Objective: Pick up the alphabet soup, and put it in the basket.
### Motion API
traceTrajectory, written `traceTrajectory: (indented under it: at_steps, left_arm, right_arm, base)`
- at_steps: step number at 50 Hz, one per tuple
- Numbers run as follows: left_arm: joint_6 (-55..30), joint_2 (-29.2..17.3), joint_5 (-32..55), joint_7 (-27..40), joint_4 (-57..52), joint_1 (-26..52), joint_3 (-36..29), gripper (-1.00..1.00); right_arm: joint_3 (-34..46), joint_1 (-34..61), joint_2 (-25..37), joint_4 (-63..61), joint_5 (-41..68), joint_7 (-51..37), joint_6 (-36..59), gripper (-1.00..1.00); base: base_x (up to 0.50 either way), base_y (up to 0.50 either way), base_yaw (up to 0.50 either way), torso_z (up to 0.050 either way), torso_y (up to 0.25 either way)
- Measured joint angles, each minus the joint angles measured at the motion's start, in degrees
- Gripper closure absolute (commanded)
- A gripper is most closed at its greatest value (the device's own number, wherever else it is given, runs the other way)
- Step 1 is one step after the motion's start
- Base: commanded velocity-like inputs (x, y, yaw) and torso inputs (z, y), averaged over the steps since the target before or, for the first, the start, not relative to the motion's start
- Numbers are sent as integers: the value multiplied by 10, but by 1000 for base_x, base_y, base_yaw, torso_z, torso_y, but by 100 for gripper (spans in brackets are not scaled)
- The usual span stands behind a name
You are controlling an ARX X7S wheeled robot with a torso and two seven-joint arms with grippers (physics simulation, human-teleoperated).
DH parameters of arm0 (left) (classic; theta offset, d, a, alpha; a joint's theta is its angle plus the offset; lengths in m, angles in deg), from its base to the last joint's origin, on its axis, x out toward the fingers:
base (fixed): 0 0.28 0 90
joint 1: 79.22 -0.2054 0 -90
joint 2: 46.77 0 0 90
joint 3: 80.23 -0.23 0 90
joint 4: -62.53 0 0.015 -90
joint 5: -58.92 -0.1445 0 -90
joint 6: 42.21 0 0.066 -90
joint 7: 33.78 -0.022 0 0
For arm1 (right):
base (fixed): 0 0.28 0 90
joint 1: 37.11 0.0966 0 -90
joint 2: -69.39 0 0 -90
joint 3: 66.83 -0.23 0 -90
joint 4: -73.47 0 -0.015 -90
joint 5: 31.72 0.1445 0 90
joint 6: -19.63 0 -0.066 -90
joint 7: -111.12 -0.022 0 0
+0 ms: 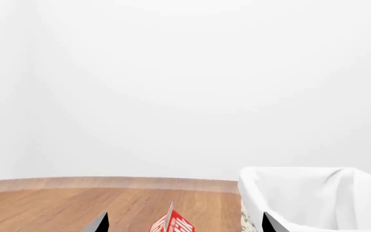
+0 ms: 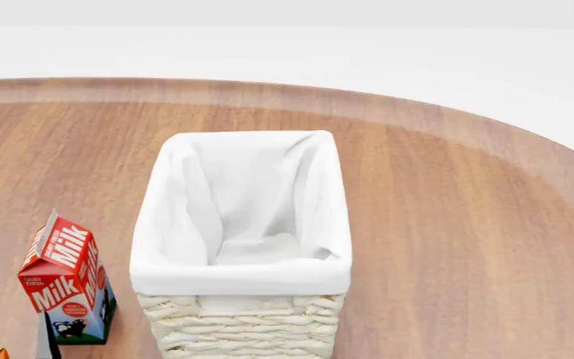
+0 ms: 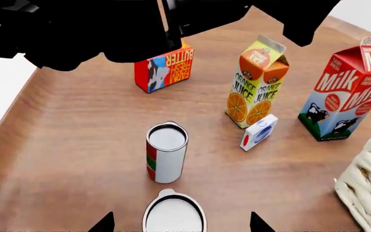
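Note:
In the right wrist view my right gripper is open, its fingertips either side of a can's silver top. This can is the alphabet soup as far as I can tell; its label is hidden. It stands upright, apart from both fingers. The cream wicker basket with its white liner stands in the middle of the head view, and its woven wall shows in the right wrist view. My left gripper is open and empty short of the milk carton, beside the basket.
A red-and-green labelled can stands just beyond the soup can. Further on are an orange juice carton, a small white box, a butter box and the milk carton, also in the head view. Dark robot parts hang above.

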Motion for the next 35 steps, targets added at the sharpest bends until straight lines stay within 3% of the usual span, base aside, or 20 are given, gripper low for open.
traceTrajectory:
  at_steps: [35]
  left_arm:
    - [4, -5, 1, 6, 1, 0, -4, -100]
  right_arm:
    - [41, 26, -31, 40, -46, 4, 22, -100]
  base:
    - [0, 0, 0, 0, 0]
